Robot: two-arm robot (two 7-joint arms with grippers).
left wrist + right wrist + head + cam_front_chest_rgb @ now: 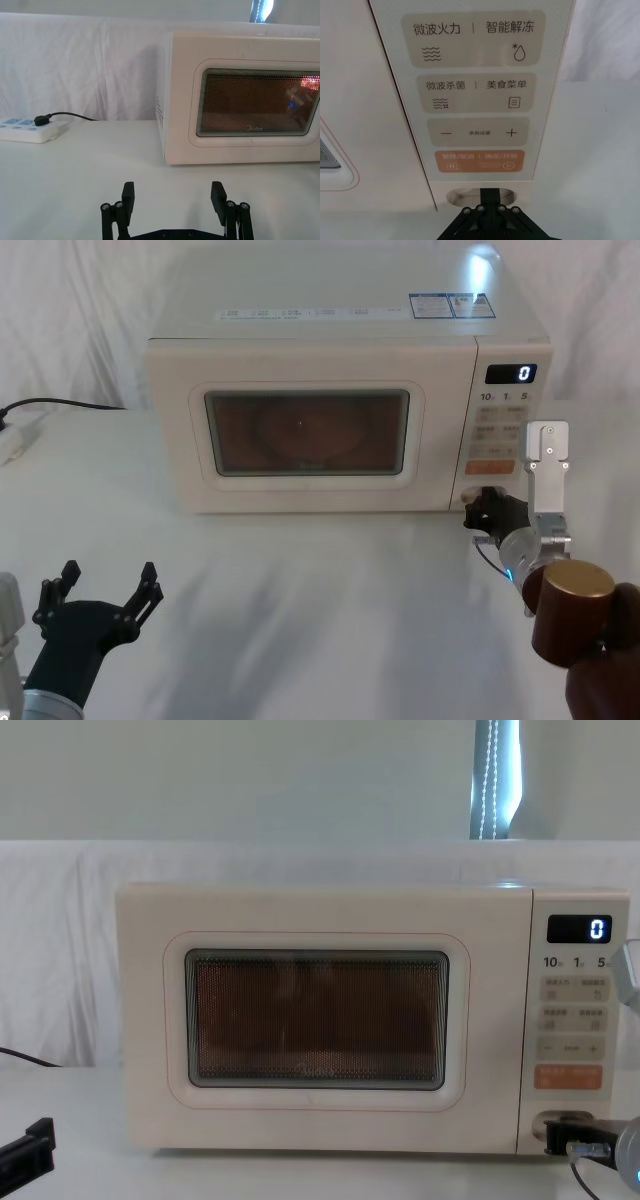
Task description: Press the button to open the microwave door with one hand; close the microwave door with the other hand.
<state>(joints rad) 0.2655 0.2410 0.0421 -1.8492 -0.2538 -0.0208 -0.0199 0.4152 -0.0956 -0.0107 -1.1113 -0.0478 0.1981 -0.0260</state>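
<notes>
Overhead, the black right gripper (483,508) has its closed fingers on the wide cream pill-shaped button (484,495); the large cream glass-windowed microwave door (310,430) looks shut. Left wrist: the left gripper (173,199), fingers spread, hovers over the white counter (75,170), door ahead. Opening and closing remain.

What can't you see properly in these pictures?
- Wide cream pill-shaped button: right wrist view, middle covered by the black right gripper.
- Inside the large cream microwave door: chest view, dark mesh glass hides it.
- Black left gripper: chest view, cut off by the edge.
</notes>
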